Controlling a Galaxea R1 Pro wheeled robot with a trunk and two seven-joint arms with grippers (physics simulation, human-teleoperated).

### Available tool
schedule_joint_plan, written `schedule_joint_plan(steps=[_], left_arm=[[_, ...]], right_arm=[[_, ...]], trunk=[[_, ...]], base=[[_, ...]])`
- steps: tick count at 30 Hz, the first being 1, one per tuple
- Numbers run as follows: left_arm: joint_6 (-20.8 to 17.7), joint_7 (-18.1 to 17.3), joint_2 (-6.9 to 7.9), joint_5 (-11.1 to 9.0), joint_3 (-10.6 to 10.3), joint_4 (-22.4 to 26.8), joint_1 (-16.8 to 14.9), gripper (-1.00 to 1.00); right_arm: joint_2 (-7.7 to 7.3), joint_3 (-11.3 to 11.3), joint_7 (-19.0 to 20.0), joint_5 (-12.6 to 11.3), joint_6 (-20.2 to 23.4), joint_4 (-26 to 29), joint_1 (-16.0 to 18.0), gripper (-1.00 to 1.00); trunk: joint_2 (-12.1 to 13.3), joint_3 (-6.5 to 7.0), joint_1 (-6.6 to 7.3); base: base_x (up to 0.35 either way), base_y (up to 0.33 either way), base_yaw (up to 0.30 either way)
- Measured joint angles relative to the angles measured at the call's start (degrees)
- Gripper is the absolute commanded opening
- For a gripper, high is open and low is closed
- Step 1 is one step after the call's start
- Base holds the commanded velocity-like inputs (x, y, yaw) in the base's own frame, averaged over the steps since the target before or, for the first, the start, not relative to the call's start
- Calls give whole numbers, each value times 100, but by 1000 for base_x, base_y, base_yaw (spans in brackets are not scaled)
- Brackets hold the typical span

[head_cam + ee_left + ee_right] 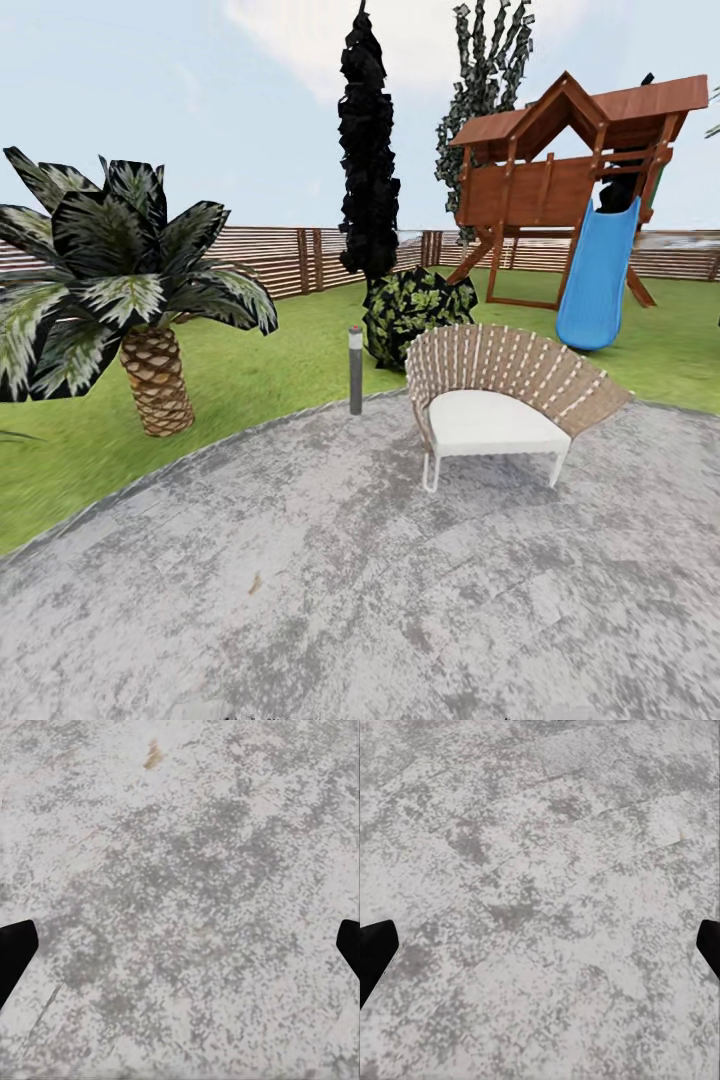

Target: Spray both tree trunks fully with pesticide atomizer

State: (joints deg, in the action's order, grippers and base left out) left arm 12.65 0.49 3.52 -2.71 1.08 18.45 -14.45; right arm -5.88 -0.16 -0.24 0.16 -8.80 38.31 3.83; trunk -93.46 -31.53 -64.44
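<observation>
Both pincers spread wide and empty: left gripper (180, 945) and right gripper (540, 945) hang over bare grey paving (350, 600); pesticide atomizer nowhere in sight, so robot is likely in transit; judged light, rigid, slick; grip mid-body, below the red top.

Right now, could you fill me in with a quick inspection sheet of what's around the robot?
Surface: grey stone paving edged by lawn.
Job's things: sprayer bottle nothing seen; a leafy tree top rises behind the playhouse.
Clutter: woven chair, short lamp post, small brown fleck.
Grippers: left gripper and right gripper open, empty, over paving.
Cables: nothing seen.
Surroundings: palm, black cypress, bush, playhouse with blue slide, slatted fence.
</observation>
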Motion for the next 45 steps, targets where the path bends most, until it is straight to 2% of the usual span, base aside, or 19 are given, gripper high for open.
schedule_joint_plan(steps=[8,10,12,14,17,30,45], left_arm=[[0,0,3,-7,13,5,0,100],[2,1,7,-8,103,7,0,100],[6,-5,9,-4,304,8,0,100],[7,-13,9,-2,415,12,0,100],[8,-16,15,-1,468,15,0,100],[8,-17,17,0,494,8,0,100],[9,-17,17,0,493,7,-2,100]], right_arm=[[0,0,0,0,0,2,0,100],[0,0,0,0,0,2,0,100],[0,0,0,0,0,2,1,100],[0,0,0,0,0,0,1,100],[0,0,0,0,0,-1,0,100],[0,0,0,0,0,-6,2,100],[-1,0,0,0,1,4,1,100]], trunk=[[-321,-144,-176],[-401,-180,-220],[-481,-216,-264],[-562,-251,-308],[-682,-305,-373],[-1204,-539,-659],[-1805,-808,-989]], base=[[0,0,274],[0,0,274],[0,0,274],[0,0,274],[0,0,274],[0,0,256],[0,0,21]])
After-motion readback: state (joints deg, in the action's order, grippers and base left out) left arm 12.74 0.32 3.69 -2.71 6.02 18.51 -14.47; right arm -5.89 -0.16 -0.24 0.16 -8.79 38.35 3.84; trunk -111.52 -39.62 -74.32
